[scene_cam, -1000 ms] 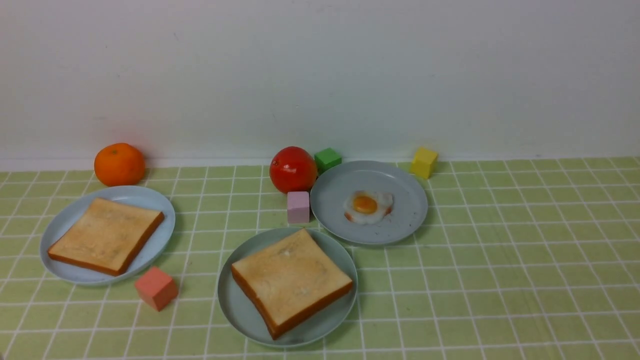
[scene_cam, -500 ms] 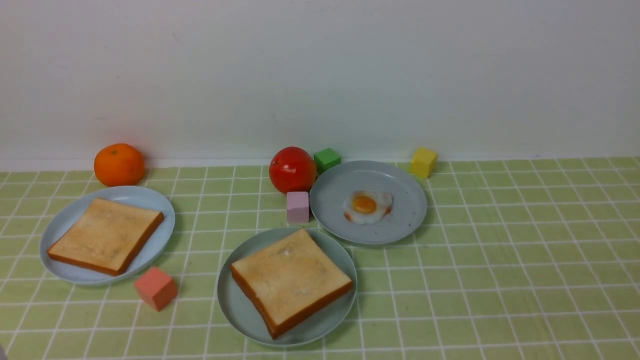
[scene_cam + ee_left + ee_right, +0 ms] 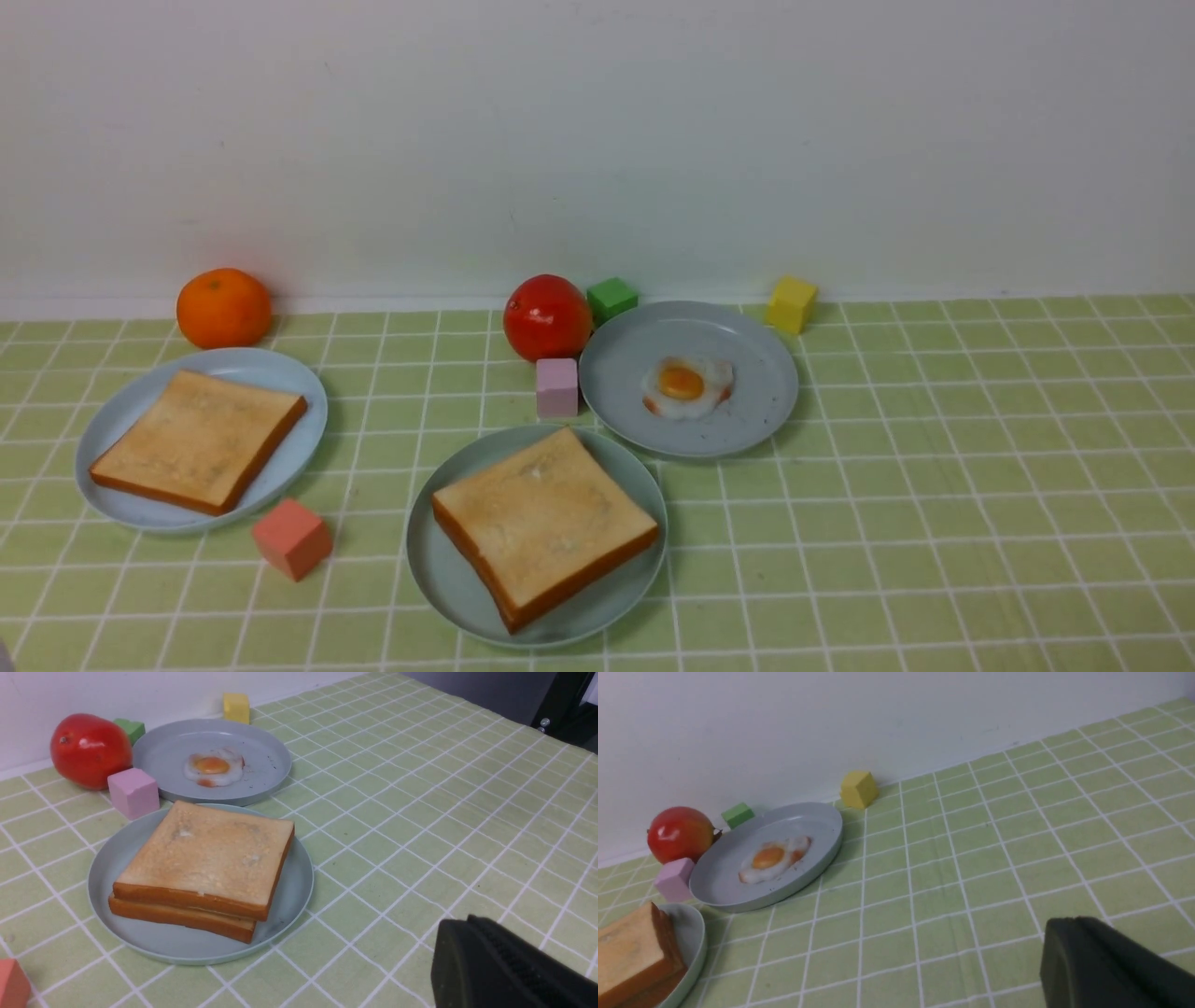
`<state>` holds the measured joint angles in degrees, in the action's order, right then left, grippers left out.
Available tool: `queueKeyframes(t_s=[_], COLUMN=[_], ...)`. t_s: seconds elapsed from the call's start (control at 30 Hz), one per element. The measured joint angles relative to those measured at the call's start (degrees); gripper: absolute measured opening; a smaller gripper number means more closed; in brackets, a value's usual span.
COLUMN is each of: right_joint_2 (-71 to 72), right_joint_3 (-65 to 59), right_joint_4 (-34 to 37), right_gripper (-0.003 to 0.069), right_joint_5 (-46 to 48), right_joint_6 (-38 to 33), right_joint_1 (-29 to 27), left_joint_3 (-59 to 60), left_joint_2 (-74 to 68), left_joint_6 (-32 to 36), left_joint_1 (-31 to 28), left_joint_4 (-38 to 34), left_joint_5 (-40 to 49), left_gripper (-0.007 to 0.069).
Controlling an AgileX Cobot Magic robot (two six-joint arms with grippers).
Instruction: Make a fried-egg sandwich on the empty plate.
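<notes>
The left gripper is clenched, its dark fingers closed on each other above a green tablecloth ruled with white lines. At far left, a pale blue plate carries 1 slice of toast, lying flat and turned at an angle, its crust a deeper brown than its face. An orange fruit sits just behind that plate, near the white wall. In front of the plate's right side, a coral-colored cube rests near the rim.

At center, the sandwich lies on a greenish plate, nearest the robot of the 3 plates. The left wrist view shows 2 golden-brown slices stacked flat, the upper slightly offset from the lower; the filling between them cannot be made out. Behind it stands a glossy red fruit, with a pink cube in front, between the greenish plate and a gray plate. A green cube sits beside the red fruit, at the gray plate's back left edge.

The gray plate, behind and to the right of the sandwich, bears a fried egg, white with an orange yolk, and a few small dark specks. A yellow cube rests just behind the plate's right side. On the robot's other side, the right gripper is likewise clenched, its dark fingers together over the cloth and apart from the food.
</notes>
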<state>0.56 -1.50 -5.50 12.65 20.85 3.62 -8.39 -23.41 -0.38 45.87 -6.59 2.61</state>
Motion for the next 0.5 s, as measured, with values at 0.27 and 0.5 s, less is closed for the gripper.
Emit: queueKeyframes(t_s=[0.27, 0.5], right_joint_2=[0.0, 0.0], right_joint_3=[0.0, 0.2], right_joint_4=[-2.3, 5.5], right_gripper=[-0.0012, -0.0012], right_joint_5=[0.8, 8.5], right_joint_6=[-7.7, -15.9], right_joint_1=[0.0, 0.0], left_joint_3=[0.0, 0.0], left_joint_2=[0.0, 0.0], left_joint_6=[0.0, 0.0], left_joint_1=[0.0, 0.0], left_joint_4=[0.0, 0.0], left_joint_5=[0.0, 0.0], left_gripper=[-0.001, -0.0003])
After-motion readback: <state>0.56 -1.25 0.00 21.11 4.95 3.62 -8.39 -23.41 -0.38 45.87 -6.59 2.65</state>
